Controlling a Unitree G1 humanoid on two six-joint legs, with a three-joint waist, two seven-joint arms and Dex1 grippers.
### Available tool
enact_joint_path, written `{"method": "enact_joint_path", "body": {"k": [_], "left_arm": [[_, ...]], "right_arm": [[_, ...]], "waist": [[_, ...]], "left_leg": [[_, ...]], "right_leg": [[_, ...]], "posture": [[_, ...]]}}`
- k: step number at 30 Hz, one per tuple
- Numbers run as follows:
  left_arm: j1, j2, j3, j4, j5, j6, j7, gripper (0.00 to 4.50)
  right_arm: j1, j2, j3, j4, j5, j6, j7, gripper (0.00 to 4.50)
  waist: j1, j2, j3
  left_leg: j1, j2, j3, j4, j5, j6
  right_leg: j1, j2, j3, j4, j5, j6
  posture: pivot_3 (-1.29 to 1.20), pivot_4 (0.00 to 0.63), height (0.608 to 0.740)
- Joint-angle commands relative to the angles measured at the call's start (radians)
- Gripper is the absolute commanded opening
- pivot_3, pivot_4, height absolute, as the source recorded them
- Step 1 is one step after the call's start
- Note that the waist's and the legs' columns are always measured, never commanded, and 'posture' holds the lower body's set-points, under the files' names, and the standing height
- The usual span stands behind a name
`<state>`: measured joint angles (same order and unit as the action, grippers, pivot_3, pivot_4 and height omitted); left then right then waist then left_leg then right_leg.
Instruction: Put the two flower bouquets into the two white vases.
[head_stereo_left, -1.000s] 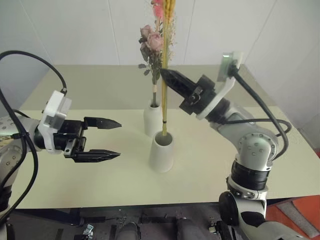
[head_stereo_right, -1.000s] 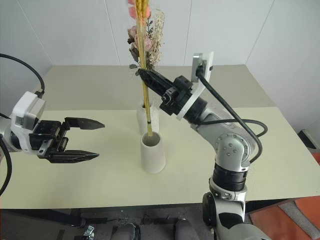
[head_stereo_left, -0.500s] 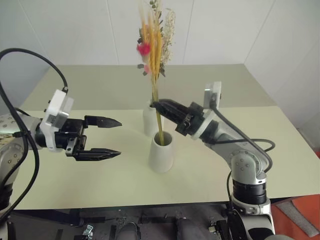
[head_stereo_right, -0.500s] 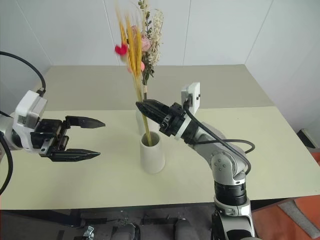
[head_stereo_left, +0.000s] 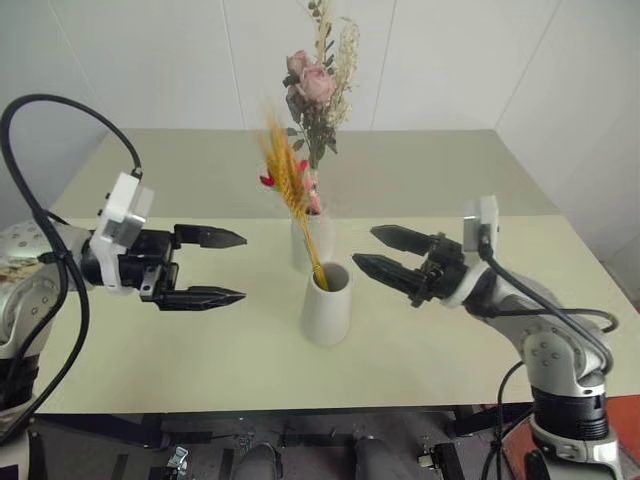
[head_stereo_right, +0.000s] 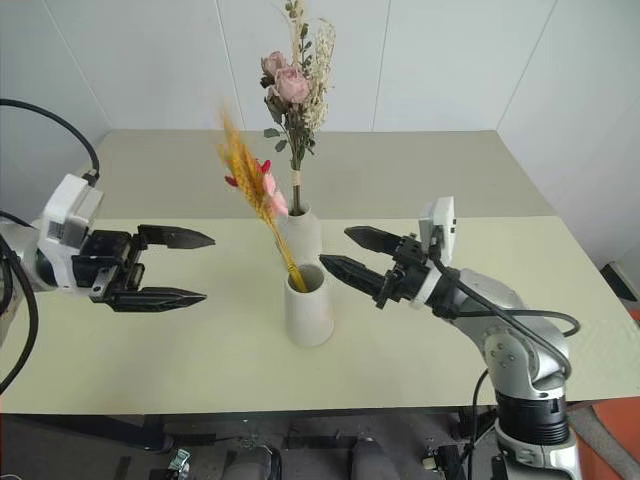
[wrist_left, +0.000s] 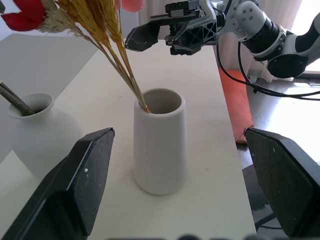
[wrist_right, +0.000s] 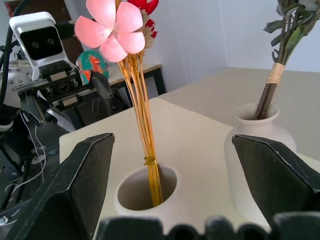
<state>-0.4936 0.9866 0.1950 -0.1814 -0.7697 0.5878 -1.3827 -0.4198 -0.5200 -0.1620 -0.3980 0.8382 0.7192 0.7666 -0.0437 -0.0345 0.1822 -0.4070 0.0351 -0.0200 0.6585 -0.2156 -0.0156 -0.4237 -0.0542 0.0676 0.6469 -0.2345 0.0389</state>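
Note:
The cone-shaped white vase (head_stereo_left: 327, 300) stands at the middle of the table, with the bottle-shaped white vase (head_stereo_left: 300, 246) just behind it. The yellow wheat-like bouquet (head_stereo_left: 288, 178), with its small pink-red bloom, stands in the cone vase and leans left. The dusty-pink rose bouquet (head_stereo_left: 316, 85) stands upright in the bottle vase. My right gripper (head_stereo_left: 363, 247) hovers open and empty just right of the cone vase's mouth, apart from the stalks. My left gripper (head_stereo_left: 243, 267) hangs open and empty to the vases' left. Both wrist views show the stalks (wrist_right: 146, 125) resting inside the cone vase (wrist_left: 160, 145).
The vases stand on a cream table (head_stereo_left: 450, 340) whose front edge runs just before me. A white wall closes the back. Orange-red floor (head_stereo_right: 610, 425) lies beyond the table's right side.
My right gripper has opened, let go of the wheat bouquet and drawn back down and to the right. The bouquet has sunk into the cone vase and tipped left. The left gripper has stayed put.

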Motion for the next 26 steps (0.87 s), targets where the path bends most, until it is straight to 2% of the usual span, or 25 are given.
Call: {"method": "enact_joint_path", "body": {"k": [1,9,15,26], "left_arm": [[-0.008,-0.005,0.019,-0.003,0.004,-0.017,0.016,4.50],[0.054,0.021,0.094,-0.039,-0.012,-0.007,0.043,4.50],[0.143,0.063,0.175,-0.063,-0.020,0.000,0.035,4.50],[0.252,0.104,0.281,-0.093,-0.038,0.036,0.041,4.50]], "right_arm": [[-0.010,-0.116,-0.071,0.024,-0.006,-0.026,0.079,4.48],[-0.024,-0.381,-0.119,0.157,-0.065,-0.055,0.266,4.48],[0.032,-0.514,-0.148,0.209,-0.113,-0.100,0.392,4.48],[0.055,-0.552,-0.143,0.254,-0.182,-0.139,0.430,4.48]], "waist": [[0.001,0.000,0.000],[-0.002,0.000,0.000],[0.001,0.000,0.000],[0.000,0.000,0.000]], "left_leg": [[0.000,0.000,0.000,0.000,0.000,0.000],[0.000,0.000,0.000,0.000,0.000,0.000],[0.000,0.000,0.001,0.000,0.000,0.000],[0.001,0.000,0.002,0.000,0.000,0.000]], "right_leg": [[0.000,0.000,0.000,0.000,0.000,0.000],[0.000,0.000,0.000,0.000,0.000,0.000],[0.000,0.000,0.000,-0.001,-0.001,0.001],[0.000,0.000,0.000,0.000,-0.002,0.003]], "posture": [[0.00,0.150,0.740],[0.00,0.150,0.740],[0.00,0.150,0.740],[0.00,0.150,0.740]]}}
